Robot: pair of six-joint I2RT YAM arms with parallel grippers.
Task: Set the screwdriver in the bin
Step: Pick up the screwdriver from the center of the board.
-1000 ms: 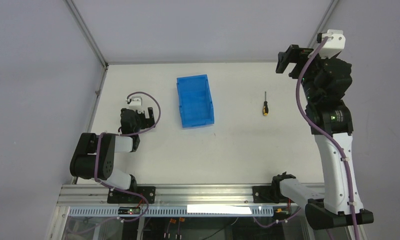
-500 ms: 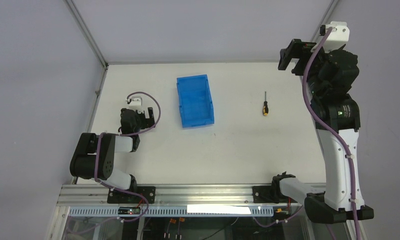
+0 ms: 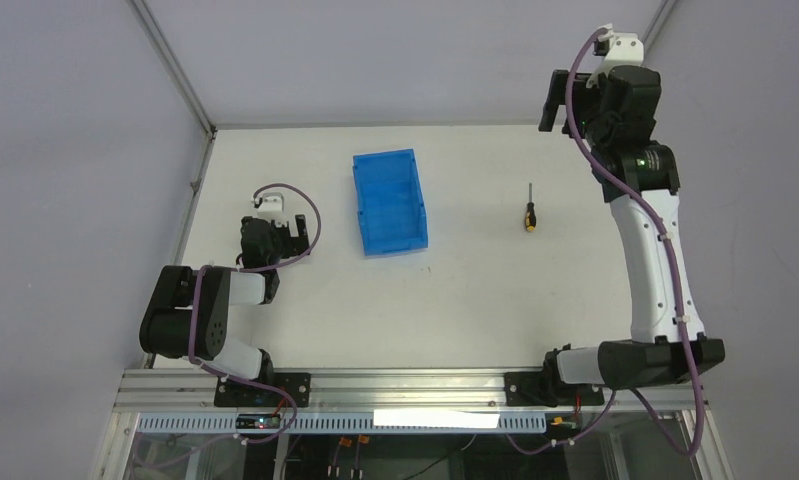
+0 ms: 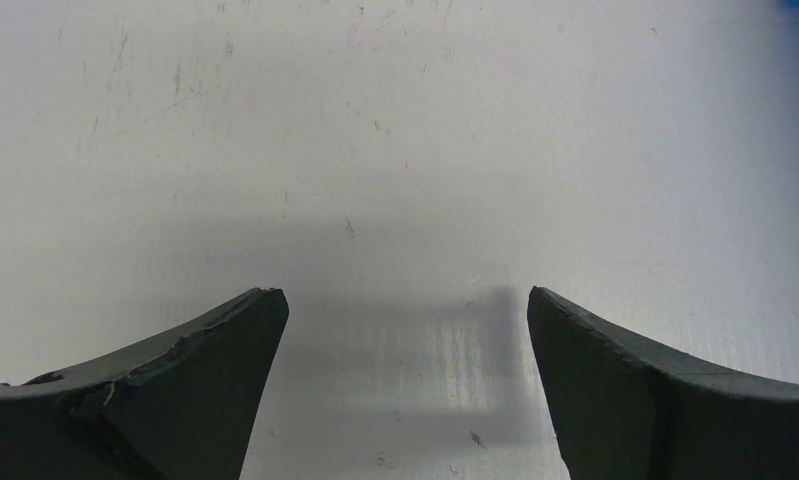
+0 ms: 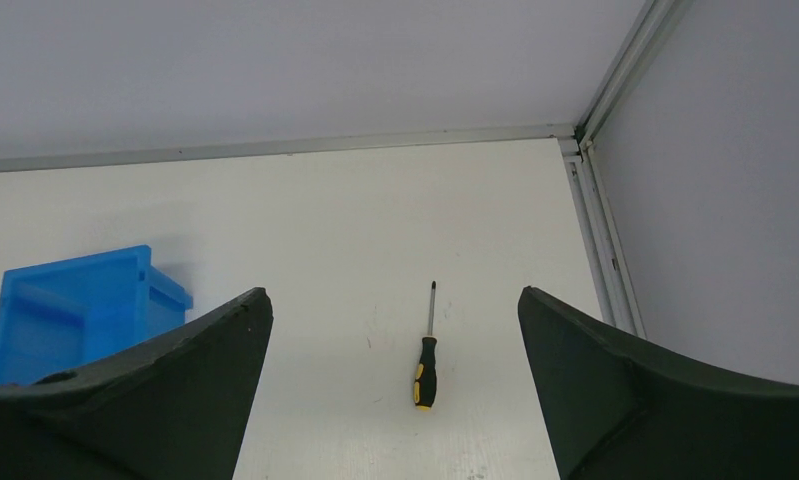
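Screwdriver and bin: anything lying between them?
No. Only bare white table separates the screwdriver and the bin in the top external view; the right wrist view agrees.

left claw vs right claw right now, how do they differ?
Left claw sits low over the table; right claw hangs high at the far right. Left's camera shows mostly tabletop; right's frames the screwdriver and bin. Both open, empty.

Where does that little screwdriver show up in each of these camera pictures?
Top external: the screwdriver lies right of centre on the table, to the right of the blue bin.
Left wrist: not in it.
Right wrist: low centre, handle toward the bottom edge.
Shared landmark: the blue bin, at the left edge of the right wrist view.
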